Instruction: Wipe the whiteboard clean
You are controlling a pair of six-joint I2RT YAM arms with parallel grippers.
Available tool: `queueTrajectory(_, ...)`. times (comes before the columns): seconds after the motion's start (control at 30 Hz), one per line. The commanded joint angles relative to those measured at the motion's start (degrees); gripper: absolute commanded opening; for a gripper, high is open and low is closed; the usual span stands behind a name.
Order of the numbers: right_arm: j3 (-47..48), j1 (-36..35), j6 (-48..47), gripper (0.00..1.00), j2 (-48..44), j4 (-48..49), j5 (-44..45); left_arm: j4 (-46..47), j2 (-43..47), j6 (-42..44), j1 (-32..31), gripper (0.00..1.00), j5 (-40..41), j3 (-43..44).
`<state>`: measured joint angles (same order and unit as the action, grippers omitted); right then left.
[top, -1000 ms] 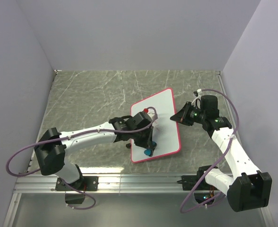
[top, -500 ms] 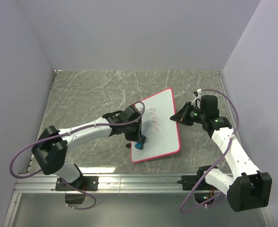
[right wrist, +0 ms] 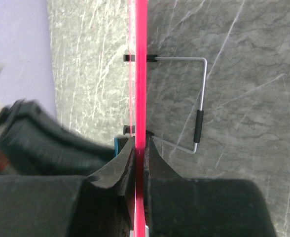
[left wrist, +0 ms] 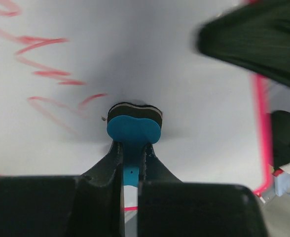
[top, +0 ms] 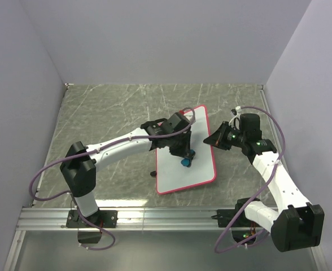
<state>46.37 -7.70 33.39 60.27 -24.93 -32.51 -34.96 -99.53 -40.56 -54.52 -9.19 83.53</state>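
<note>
Nearest to me, the whiteboard point(top: 183, 178) is held above the marbled tabletop point(top: 109, 113), its near short edge toward the arm bases and its length running off toward 12 o'clock. A little farther up the board, the left claw point(top: 184, 160) reaches in from 9 o'clock. It is pinched tight on a small blue eraser point(top: 185, 162), and the eraser's dark pad is pressed flat against the white face, about mid-board. Up close, the left claw point(left wrist: 132, 148) grips the blue eraser point(left wrist: 133, 129) by its narrow tab, and red scribbles point(left wrist: 41, 74) sit on the whiteboard point(left wrist: 184, 89) toward 10 o'clock of it. At 1 to 2 o'clock of the eraser, the right claw point(top: 210, 141) is clamped on the board's right long edge. Its own camera shows the right claw point(right wrist: 140, 143) squeezed onto the thin red rim point(right wrist: 141, 74), seen edge-on. A bent wire stand point(right wrist: 199, 113) juts from the board's back side over the tabletop point(right wrist: 243, 74).
</note>
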Motion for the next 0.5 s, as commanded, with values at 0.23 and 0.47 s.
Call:
queueTrajectory(0.23, 0.30, -0.73, -3.94, 0.00, 0.55, -2.14, 0.96, 2.18, -0.14, -2.60, -3.75, 0.01, -3.29, 1.57)
queueTrajectory(0.47, 0.65, -0.73, -3.77, 0.00, 1.08, -1.88, 0.52, 5.34, 1.97, -1.81, 5.47, 0.00, -3.38, -12.59)
